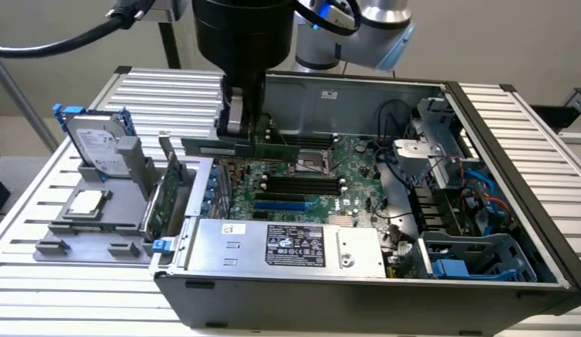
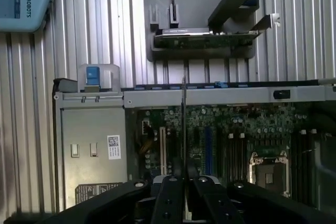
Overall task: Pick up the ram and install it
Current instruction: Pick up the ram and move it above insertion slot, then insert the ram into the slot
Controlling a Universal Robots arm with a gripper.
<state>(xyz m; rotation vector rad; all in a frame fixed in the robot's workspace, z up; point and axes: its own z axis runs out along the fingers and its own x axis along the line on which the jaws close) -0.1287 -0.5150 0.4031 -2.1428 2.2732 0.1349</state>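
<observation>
- The gripper [image 1: 236,132], fingers closed, is clamping the ram [image 1: 283,149] at the exterior view's upper centre.
- The ram is hanging above the motherboard [image 1: 358,175], clear of the memory slots [image 1: 300,184].
- Level, slot-parallel carriage is looking essential.

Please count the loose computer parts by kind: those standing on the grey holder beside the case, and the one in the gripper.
Hard drive: 1
Processor: 1
Expansion card: 1
Ram, held in the gripper: 1
Total: 4
</observation>
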